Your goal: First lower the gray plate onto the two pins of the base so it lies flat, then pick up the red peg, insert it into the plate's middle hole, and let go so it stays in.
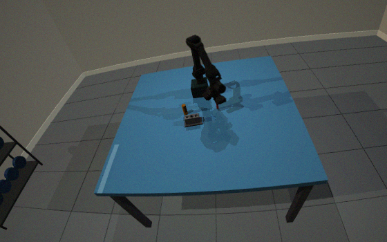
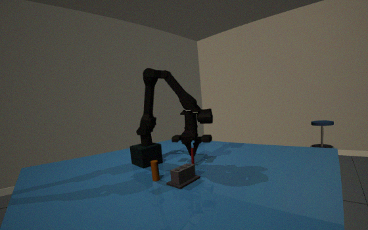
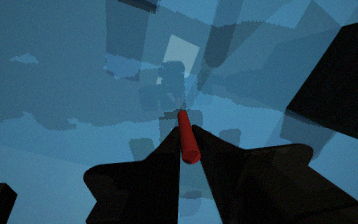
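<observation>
From the top view, the pincer [image 1: 218,103] hangs over the blue worktop [image 1: 242,155], just beside the gray plate [image 1: 192,119] that sits on its base, with an orange cylinder [image 1: 184,108] standing close to that assembly; the red peg [image 1: 217,106] shows only as a small red mark under the dark fingers. In the exterior view the peg [image 2: 192,158] stands upright, its upper end between the fingers of the pincer [image 2: 192,148] and its lower end near the worktop, behind the plate [image 2: 183,174] from this side. The wrist view is the clearest: the pincer [image 3: 185,145] is closed almost fully on the peg [image 3: 187,137], and both fingers press the shaft around its middle. I judge the peg to be light and rigid, but smooth and round (so it may slip or tilt in the grip). A hold around the middle of the shaft leaves the lower part free to enter the plate's middle hole.
</observation>
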Available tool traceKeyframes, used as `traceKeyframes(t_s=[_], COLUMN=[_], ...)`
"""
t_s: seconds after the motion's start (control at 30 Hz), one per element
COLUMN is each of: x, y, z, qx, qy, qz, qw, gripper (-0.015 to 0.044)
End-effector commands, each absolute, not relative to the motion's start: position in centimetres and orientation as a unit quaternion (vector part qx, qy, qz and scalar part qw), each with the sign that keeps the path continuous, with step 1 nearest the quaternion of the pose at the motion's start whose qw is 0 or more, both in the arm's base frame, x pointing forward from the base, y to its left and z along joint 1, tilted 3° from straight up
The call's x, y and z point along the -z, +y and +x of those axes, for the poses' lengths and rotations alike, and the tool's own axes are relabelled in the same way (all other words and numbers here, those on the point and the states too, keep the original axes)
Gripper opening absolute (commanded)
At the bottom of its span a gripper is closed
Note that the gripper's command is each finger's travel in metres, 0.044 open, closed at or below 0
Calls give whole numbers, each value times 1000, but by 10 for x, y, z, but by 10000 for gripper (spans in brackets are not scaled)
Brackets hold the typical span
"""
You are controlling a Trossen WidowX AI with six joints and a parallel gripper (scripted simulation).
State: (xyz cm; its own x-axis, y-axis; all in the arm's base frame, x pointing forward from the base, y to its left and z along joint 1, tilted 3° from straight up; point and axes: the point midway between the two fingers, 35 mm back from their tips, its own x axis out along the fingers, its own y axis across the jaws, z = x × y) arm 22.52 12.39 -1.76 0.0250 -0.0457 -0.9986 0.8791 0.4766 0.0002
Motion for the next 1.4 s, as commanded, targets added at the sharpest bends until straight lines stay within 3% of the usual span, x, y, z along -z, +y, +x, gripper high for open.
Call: traceKeyframes(t_s=[0.0, 0.7, 1.37], x=[4, -62, -54], y=[127, 132, 99], z=[229, 230, 269], qx=[367, 366, 367], qy=[589, 589, 591], qz=[357, 358, 352], qw=[625, 625, 626], gripper=[0, 0, 0])
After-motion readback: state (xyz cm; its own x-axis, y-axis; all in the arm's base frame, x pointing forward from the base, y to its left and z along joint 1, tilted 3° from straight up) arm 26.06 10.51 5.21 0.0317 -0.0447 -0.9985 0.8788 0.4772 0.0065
